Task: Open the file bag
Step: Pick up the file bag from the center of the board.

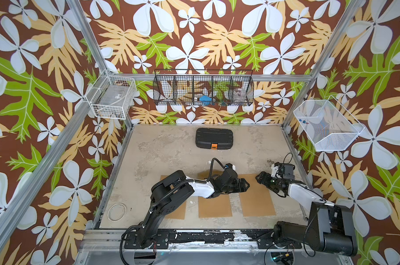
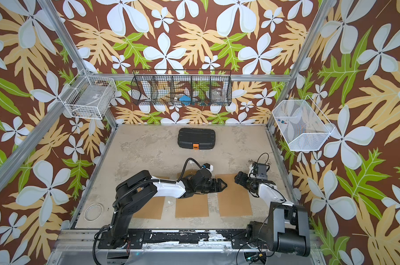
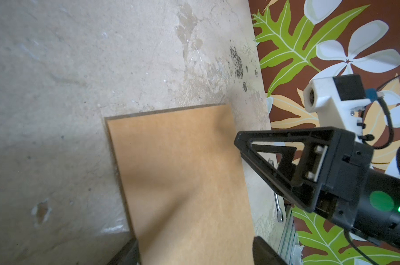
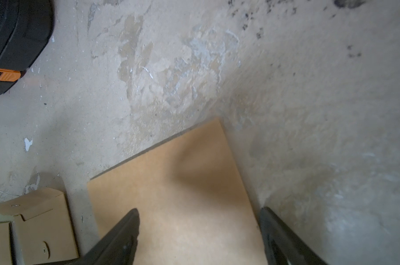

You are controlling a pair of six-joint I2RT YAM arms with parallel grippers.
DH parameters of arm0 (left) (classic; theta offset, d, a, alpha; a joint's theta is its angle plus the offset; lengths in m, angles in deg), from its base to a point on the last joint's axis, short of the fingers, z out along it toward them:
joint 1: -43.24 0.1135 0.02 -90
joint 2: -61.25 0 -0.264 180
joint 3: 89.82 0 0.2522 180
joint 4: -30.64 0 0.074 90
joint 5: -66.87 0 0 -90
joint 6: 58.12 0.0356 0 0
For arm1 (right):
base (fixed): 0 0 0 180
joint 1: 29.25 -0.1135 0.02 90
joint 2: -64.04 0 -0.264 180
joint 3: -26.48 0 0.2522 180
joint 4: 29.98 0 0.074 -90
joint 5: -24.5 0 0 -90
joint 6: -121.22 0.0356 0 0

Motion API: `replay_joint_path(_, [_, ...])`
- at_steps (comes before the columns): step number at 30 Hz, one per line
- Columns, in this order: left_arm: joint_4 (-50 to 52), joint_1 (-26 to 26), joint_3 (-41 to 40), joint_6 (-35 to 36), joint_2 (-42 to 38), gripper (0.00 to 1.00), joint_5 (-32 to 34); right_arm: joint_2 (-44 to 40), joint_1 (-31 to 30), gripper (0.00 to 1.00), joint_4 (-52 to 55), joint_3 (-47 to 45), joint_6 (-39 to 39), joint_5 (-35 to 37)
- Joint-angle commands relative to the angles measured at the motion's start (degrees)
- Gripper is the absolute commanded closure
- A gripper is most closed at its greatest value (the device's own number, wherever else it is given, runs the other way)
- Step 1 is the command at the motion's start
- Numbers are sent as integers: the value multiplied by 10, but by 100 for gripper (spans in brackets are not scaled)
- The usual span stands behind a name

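**Top views.** Recorded in both top views three brown paper file bags lying flat in a row on the near half of the table [image 1: 160, 149]: left-hand file bag [image 1: 177, 211], middle file bag [image 1: 215, 206], right-hand file bag [image 1: 256, 199]. Found each plain, rectangular and set apart from its neighbour. Found the far ends of the left-hand and middle ones covered by the left arm [image 1: 201, 187]. Placed the left gripper [image 1: 247, 185] over one far corner of the right-hand file bag. Placed the right gripper [image 1: 259, 178] over the other far corner, facing it. Could not judge finger spacing from this angle. Logged a black case [image 1: 214, 137] with an orange latch [image 1: 214, 146] near the back of the table, well apart from the bags.

**Left wrist view.** Shows the right-hand file bag [image 3: 183, 172] as a smooth tan sheet, flat against the table. Shows the left gripper [image 3: 195, 239] with fingers spread wide above that sheet. Catches the right gripper [image 3: 240, 146] side-on near the bag's edge.

**Right wrist view.** Shows the right gripper [image 4: 199, 213] with fingers spread wide over the right-hand file bag [image 4: 171, 183], one bag corner lying ahead of them. Shows the middle file bag [image 4: 43, 229] just beside it, with a creased flap [image 4: 26, 202] at its far end and a round disc [image 4: 46, 250] on its face. Could not tell whether the flap is fastened.
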Motion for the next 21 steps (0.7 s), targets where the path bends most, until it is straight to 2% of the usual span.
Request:
replay_joint_path(1, [15,0,7,-7,6,18,-8,7,-1,17,63,-7,7,-10])
replay_joint_path(8, [14,0,12,-11,9,18,-9,9,0,18,63,-9,5,-9])
replay_joint_path(21, [-69,-1,25,-28,10,18,-33,24,-1,18,59,-8,4,-20])
